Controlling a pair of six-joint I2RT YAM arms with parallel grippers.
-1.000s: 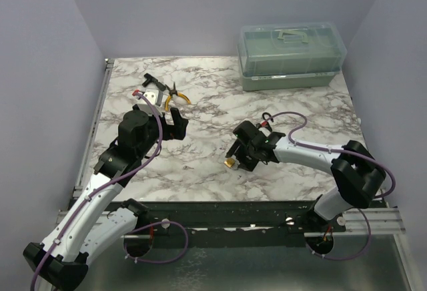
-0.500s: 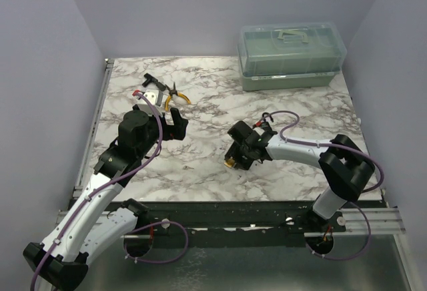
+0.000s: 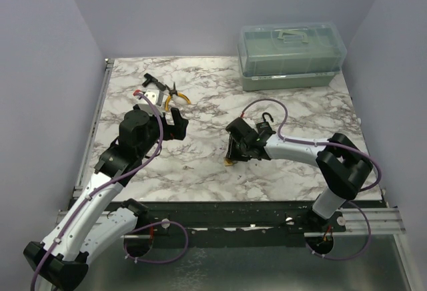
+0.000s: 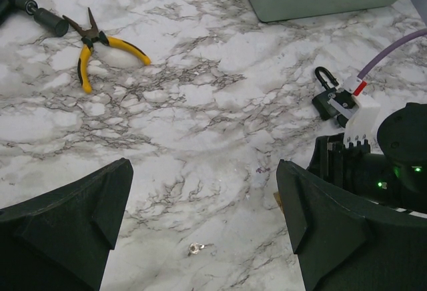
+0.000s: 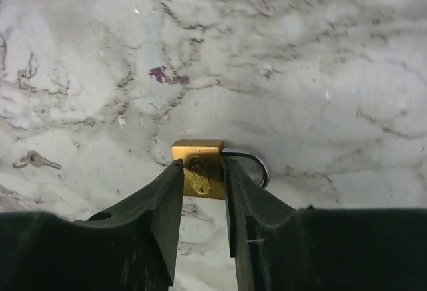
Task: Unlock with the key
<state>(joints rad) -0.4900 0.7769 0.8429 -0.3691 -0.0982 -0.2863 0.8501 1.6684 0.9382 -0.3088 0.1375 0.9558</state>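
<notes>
2 pincers, both free: my right pincer (image 5: 202,171) is partly open at the small brass padlock (image 5: 197,149). The tiny silver-grey metal key (image 4: 197,247) lies flat on the white marble table (image 4: 220,124) to the padlock's left, blade toward it, ahead of my spread-apart left pincer (image 4: 203,204).

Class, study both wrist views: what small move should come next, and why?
Probably the left gripper, open above the marble table, should lower toward the key lying loose there between its fingers' line. The right gripper is at the brass padlock, so the key is the piece not yet reached.
</notes>
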